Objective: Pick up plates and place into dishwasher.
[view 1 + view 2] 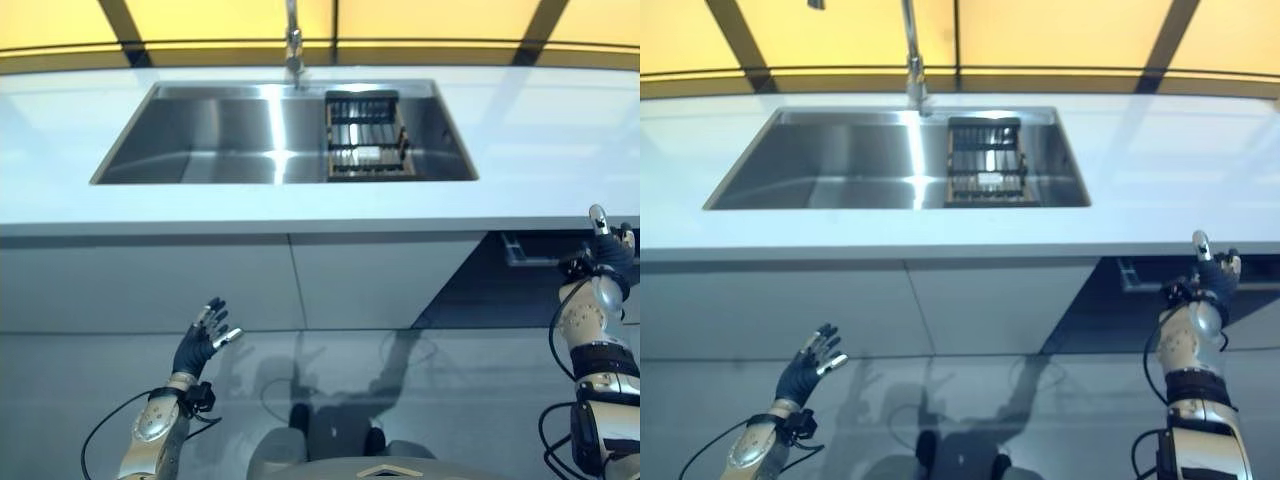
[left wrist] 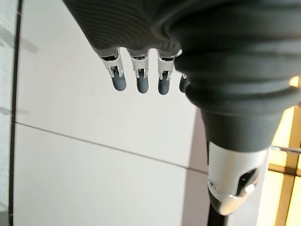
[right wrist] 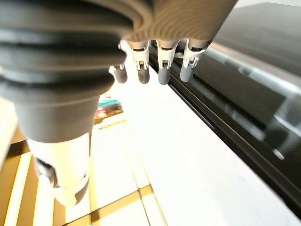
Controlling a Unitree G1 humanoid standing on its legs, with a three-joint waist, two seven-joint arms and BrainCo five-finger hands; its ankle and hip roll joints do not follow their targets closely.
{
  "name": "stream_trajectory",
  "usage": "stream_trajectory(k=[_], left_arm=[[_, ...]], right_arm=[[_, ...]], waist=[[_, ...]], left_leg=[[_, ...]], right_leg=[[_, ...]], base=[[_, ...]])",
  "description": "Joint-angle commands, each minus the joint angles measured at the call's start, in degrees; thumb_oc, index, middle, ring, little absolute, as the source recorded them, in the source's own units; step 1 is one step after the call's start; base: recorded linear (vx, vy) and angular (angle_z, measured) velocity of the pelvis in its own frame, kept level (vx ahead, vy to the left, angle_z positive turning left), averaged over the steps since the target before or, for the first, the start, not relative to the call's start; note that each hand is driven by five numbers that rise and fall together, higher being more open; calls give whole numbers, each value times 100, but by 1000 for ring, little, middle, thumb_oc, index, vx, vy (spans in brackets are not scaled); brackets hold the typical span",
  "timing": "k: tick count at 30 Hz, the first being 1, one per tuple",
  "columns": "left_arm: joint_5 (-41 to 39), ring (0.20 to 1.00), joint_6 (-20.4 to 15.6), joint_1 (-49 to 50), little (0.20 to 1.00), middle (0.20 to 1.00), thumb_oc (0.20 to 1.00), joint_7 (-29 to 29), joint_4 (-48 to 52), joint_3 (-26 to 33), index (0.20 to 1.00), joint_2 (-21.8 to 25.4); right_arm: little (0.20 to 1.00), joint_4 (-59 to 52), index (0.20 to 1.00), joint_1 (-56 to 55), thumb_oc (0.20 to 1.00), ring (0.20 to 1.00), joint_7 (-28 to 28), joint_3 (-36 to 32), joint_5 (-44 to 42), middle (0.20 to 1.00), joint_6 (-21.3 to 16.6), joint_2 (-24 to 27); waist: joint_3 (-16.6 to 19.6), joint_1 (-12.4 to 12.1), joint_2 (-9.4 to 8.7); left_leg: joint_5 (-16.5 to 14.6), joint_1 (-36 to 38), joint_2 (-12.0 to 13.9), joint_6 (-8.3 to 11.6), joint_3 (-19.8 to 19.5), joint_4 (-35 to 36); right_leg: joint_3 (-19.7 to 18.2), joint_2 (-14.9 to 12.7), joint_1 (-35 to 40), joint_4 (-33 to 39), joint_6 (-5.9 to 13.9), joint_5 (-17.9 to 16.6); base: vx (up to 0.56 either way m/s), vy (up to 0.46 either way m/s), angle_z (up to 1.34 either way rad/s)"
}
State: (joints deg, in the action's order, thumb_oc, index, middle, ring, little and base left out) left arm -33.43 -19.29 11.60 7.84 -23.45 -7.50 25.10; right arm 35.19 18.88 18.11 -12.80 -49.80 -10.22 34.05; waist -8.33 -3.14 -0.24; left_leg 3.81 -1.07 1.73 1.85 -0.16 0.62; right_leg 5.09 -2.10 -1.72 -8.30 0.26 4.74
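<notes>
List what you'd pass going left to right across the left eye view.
Left hand → sink → faucet → dish rack → closed dishwasher → right hand.

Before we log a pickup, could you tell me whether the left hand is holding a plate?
No, the left hand is raised with fingers spread and holds nothing, in front of the cabinet.

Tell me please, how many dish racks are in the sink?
1: a dark dish rack stands at the right side of the sink, below the faucet. Its contents are unclear.
</notes>
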Motion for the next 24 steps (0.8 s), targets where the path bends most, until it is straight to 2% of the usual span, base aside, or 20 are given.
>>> stream_trajectory(k=[1,5,9,14,18,22,24], left_arm=[[-152,1000,-191,12,1000,1000,1000,-17,494,77,1000,-56],[-164,1000,-265,-33,1000,1000,1000,17,517,145,1000,-139],[-198,1000,-292,-141,1000,1000,1000,-19,496,307,1000,-272],[-34,1000,-415,-189,1000,1000,1000,-176,502,376,1000,-478],[-65,1000,-516,-185,1000,1000,1000,-304,620,352,1000,-634],[4,1000,-639,-142,1000,1000,1000,-475,699,213,1000,-674],[31,1000,-639,-124,1000,1000,1000,-533,731,116,1000,-666]], right_arm=[[1000,-589,1000,-279,1000,1000,-613,188,721,1000,-323,282],[1000,-1193,1000,-806,1000,1000,-1290,252,767,1000,-445,254],[1000,-1718,1000,-1217,1000,1000,-1860,275,710,1000,-584,-185],[1000,-2402,1000,-1660,1000,1000,-1871,568,898,1000,-798,-840],[1000,-2675,1000,-2023,1000,1000,-1680,1000,1511,1000,-950,-1333],[1000,-2734,1000,-2364,1000,1000,-2055,1409,1217,1000,-871,-1637],[1000,-2661,1000,-2550,1000,1000,-2173,1734,1559,1000,-755,-1681]], waist=[[313,191,-276],[380,352,-314],[439,484,-329],[506,646,-331],[510,745,-307],[501,802,-309],[494,816,-311]], left_leg=[[-618,130,19,-158,79,-394],[-637,169,-1,-188,228,-339],[-646,212,-20,-211,338,-274],[-680,248,-49,-241,442,-277],[-702,258,-93,-279,484,-284],[-746,238,-136,-316,496,-329],[-753,214,-161,-323,485,-349]], right_leg=[[-314,-303,38,544,301,-747],[-432,-294,-23,616,357,-830],[-511,-266,-48,695,392,-898],[-590,-231,-87,748,410,-954],[-652,-200,-123,754,421,-979],[-710,-181,-174,707,434,-966],[-713,-186,-207,682,454,-965]], base=[[-58,19,-27],[-66,13,-22],[-64,8,-21],[-66,18,-9],[-60,44,-7],[-42,32,-6],[-29,33,-7]])
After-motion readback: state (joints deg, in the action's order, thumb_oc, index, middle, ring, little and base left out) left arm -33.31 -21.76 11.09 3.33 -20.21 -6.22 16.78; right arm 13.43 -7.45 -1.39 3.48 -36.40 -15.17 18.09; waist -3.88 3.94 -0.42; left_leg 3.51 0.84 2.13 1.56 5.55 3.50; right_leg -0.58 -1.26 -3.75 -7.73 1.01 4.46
